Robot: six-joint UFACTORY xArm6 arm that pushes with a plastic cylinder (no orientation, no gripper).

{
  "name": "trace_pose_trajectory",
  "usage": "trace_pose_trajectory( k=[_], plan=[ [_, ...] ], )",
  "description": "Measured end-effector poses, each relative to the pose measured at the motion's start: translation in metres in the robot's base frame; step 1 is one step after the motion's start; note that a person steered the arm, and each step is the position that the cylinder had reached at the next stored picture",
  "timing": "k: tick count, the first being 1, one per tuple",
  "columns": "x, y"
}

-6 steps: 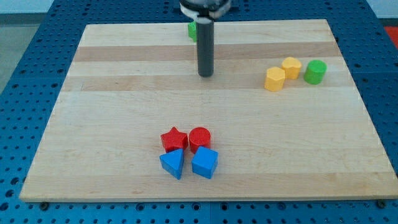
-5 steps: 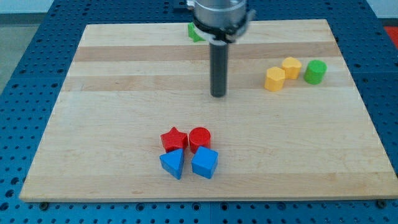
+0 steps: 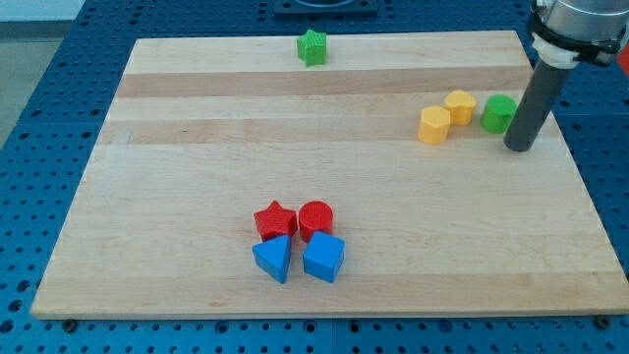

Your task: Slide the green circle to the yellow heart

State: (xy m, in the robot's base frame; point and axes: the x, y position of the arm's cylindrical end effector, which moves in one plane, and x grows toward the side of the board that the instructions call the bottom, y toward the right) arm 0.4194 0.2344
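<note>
The green circle (image 3: 498, 113) sits near the board's right edge. Just left of it is a yellow block (image 3: 460, 106), and a second yellow block (image 3: 434, 125) lies lower left of that; I cannot tell which one is the heart. My tip (image 3: 521, 147) is down on the board just right of and slightly below the green circle, very close to it or touching it.
A green star (image 3: 313, 46) lies near the view's top centre. A red star (image 3: 275, 220), a red circle (image 3: 315, 219), a blue triangle (image 3: 273, 258) and a blue cube (image 3: 323, 258) cluster low in the middle. The board's right edge (image 3: 575, 147) is close to the tip.
My tip has swept from the board's upper middle far to the right, ending beside the green circle. No block has moved.
</note>
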Motion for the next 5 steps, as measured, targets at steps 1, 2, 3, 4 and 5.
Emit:
trace_pose_trajectory(
  k=[1,2,3,4,5],
  plan=[
    [-0.001,0.000],
    [-0.016,0.013],
    [-0.037,0.014],
    [-0.045,0.014],
    [-0.045,0.001]
  ],
)
